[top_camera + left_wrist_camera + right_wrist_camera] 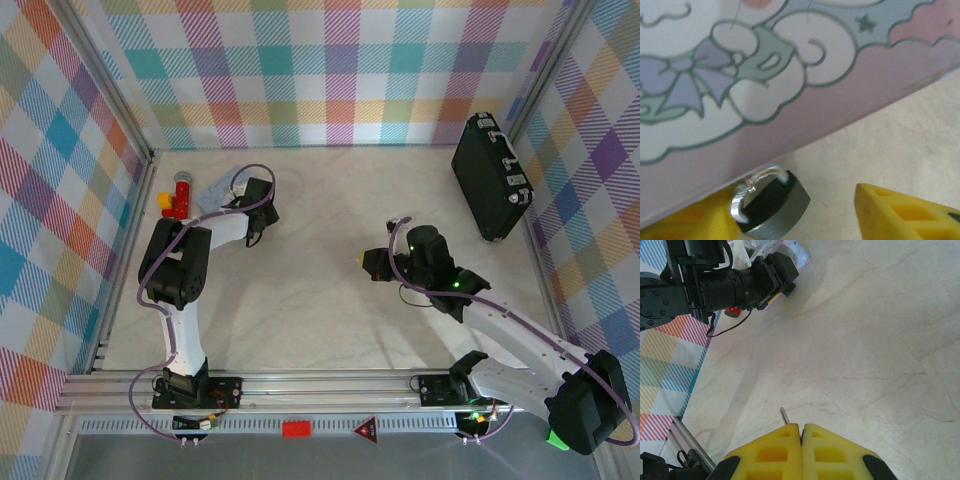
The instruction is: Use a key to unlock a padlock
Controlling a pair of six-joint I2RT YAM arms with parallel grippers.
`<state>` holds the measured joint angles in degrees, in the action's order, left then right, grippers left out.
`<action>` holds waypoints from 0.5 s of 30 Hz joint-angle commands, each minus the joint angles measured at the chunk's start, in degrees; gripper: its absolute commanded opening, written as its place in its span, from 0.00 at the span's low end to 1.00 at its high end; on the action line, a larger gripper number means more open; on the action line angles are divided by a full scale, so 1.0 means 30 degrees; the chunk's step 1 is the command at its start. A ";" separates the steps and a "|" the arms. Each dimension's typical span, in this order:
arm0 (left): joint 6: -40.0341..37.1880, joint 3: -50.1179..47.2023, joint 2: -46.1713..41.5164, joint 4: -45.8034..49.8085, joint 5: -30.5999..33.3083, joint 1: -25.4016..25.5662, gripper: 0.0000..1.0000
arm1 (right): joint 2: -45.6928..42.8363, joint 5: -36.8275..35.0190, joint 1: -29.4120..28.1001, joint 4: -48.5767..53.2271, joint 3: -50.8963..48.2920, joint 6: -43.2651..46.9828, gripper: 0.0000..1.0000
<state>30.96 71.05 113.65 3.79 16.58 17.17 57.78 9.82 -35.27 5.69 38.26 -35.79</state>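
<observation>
The padlock (774,209) is a tiny dark metal lock with a silvery shackle (754,181). It lies on the table against the edge of the pale patterned pouch (790,65). My left gripper (790,200) is open around it: the lock rests by the left yellow finger (695,220), and a gap separates it from the right finger (910,212). From above, the left gripper (252,190) sits at the pouch (215,185). My right gripper (801,426) is shut on the key (784,415), whose thin metal shaft sticks out ahead. It hovers mid-table (366,262), well apart from the lock.
A big black case (490,175) stands at the back right. A red and yellow object (178,195) lies left of the pouch. The left arm (725,282) stretches across the top left of the right wrist view. Checked walls (330,70) enclose the table.
</observation>
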 commanded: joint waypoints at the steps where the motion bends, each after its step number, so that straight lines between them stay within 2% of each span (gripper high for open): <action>1: 0.0329 -0.0512 0.0234 -0.1937 0.0142 -0.0302 0.56 | -0.0268 -0.0110 -0.0029 0.0211 0.0313 0.0425 0.00; 9: 0.0832 -0.1349 0.0358 -0.3161 -0.0108 -0.0534 0.42 | -0.0301 -0.0081 -0.0018 0.0211 0.0341 0.0005 0.00; 15: 0.1467 -0.2061 0.0464 -0.4202 -0.0117 -0.0740 0.44 | -0.0421 -0.0117 -0.0022 0.0458 0.0481 -0.0102 0.00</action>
<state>33.74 66.43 113.95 -5.39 15.97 16.23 57.78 9.80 -35.27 6.17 38.26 -35.57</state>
